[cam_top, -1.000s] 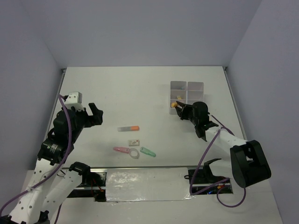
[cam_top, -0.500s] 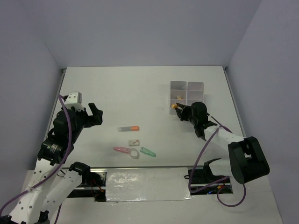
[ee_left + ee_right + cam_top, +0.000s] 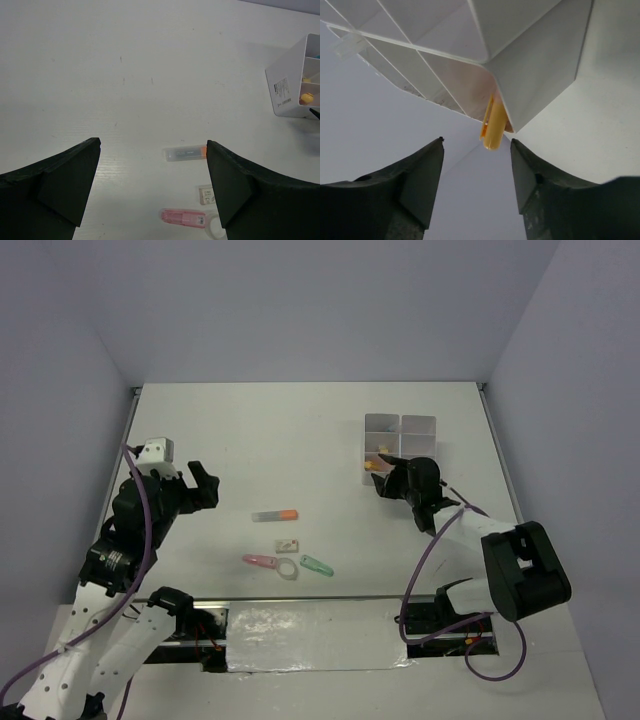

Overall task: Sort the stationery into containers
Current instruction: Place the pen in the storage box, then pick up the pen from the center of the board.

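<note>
The white containers (image 3: 400, 437) stand at the far right, several square compartments. A yellow-orange highlighter (image 3: 493, 125) sticks out of the near-left compartment (image 3: 372, 464). My right gripper (image 3: 476, 142) sits just before it, open, fingers apart from it on both sides; from above this gripper (image 3: 386, 478) is at the block's near corner. Mid-table lie an orange-capped highlighter (image 3: 275, 514), a white eraser (image 3: 287, 544), a pink piece (image 3: 260, 561), a clear ring (image 3: 287, 568) and a green piece (image 3: 317, 565). My left gripper (image 3: 200, 485) hovers open to their left, holding nothing.
In the left wrist view the orange-capped highlighter (image 3: 186, 152), eraser (image 3: 206, 194) and pink piece (image 3: 183, 218) lie ahead of the open left gripper (image 3: 153, 144), with the containers (image 3: 287, 87) at the far right. Walls enclose the table on three sides.
My right gripper has opened and let go of the yellow-orange highlighter, which now rests in the container. The left arm has not moved.
</note>
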### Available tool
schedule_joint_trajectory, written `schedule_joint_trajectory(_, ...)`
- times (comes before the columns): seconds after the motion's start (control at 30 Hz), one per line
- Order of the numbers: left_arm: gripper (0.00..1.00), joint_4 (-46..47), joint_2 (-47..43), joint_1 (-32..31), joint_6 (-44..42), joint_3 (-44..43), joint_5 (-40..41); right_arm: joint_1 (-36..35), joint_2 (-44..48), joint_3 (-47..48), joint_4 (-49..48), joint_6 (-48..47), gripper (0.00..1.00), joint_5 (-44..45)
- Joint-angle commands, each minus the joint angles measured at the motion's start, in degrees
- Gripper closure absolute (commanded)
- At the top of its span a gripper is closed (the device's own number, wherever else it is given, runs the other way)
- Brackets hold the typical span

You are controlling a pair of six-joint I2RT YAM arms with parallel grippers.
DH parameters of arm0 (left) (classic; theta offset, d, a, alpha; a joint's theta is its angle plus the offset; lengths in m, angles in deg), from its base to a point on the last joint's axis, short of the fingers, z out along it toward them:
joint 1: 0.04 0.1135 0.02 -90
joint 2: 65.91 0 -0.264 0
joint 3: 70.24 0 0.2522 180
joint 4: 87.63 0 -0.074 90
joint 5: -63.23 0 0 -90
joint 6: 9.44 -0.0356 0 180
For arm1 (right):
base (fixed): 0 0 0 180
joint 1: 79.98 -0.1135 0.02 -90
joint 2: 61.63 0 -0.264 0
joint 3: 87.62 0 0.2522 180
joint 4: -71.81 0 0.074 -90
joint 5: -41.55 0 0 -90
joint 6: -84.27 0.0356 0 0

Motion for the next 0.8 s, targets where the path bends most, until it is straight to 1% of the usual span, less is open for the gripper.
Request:
schedule_joint_trajectory(0.0, 0.01, 1.5, -0.6, 0.2, -1.4, 0.2, 0.1, -0.1, -0.2, 3.1, -2.8, 10.5, 0.35, 1.3)
schedule_joint_trajectory(0.03, 0.01, 1.5, -0.6, 0.2, -1.4, 0.2, 0.1, -0.2, -0.1, 4.1, -2.4, 9.9, 0.32, 1.3)
schedule_joint_trajectory(0.2, 0.01, 1.5, -0.8, 0.2, -1.4, 0.2, 0.3, -0.3, 1.5, 6.2, -3.0, 5.5, 0.31, 0.8)
schedule_joint_trajectory(0.3, 0.01, 1.5, -0.8, 0.2, -1.3, 0.2, 0.5, -1.3, 4.1, 8.7, -0.4, -0.3, 0.31, 0.3)
schedule_joint_trajectory(0.33, 0.01, 1.4, -0.5, 0.2, -1.3, 0.2, 0.5, -1.9, 5.1, 9.9, 0.6, -4.4, 0.30, 1.5)
schedule_joint_trajectory(0.4, 0.01, 1.5, 0.1, 0.2, -1.3, 0.2, 0.0, -3.7, 8.6, 11.8, 4.3, -8.9, 0.30, 3.7)
schedule_joint_trajectory(0.43, 0.01, 1.4, 0.6, 0.2, -1.3, 0.1, -0.3, -4.2, 9.7, 12.6, 5.6, -14.6, 0.29, 4.7)
schedule_joint_trajectory(0.47, 0.01, 1.4, 0.9, 0.2, -1.2, 0.1, -0.4, -5.0, 11.9, 13.6, 8.1, -18.3, 0.29, 7.3)
schedule_joint_trajectory(0.5, 0.01, 1.4, 1.1, 0.2, -1.1, 0.0, -0.4, -7.0, 12.7, 16.0, 9.6, -22.5, 0.25, 8.8)
schedule_joint_trajectory(0.53, 0.01, 1.3, 1.3, 0.2, -0.9, -0.1, -0.4, -8.0, 13.2, 17.5, 11.4, -30.0, 0.24, 10.2)
schedule_joint_trajectory(0.57, 0.01, 1.4, 1.3, 0.2, -0.7, 0.1, -0.4, -8.7, 13.6, 19.0, 15.2, -33.5, 0.23, 11.6)
schedule_joint_trajectory(0.6, 0.01, 1.4, 1.2, 0.2, -0.6, 0.2, -0.6, -9.7, 13.6, 21.6, 17.0, -39.4, 0.21, 12.0)
schedule_joint_trajectory(0.7, 0.01, 2.6, 2.3, 0.2, -0.9, 0.6, -3.9, -11.8, 13.2, 23.6, 23.4, -43.7, 0.12, 11.7)
schedule_joint_trajectory(0.73, 0.01, 2.5, 3.4, 0.2, -0.9, 0.3, -4.6, -12.8, 13.1, 23.3, 24.3, -43.0, 0.09, 12.0)
schedule_joint_trajectory(0.77, 0.01, 2.6, 3.8, 0.2, -0.9, 0.1, -4.9, -14.3, 12.9, 22.9, 25.7, -41.9, 0.04, 12.6)
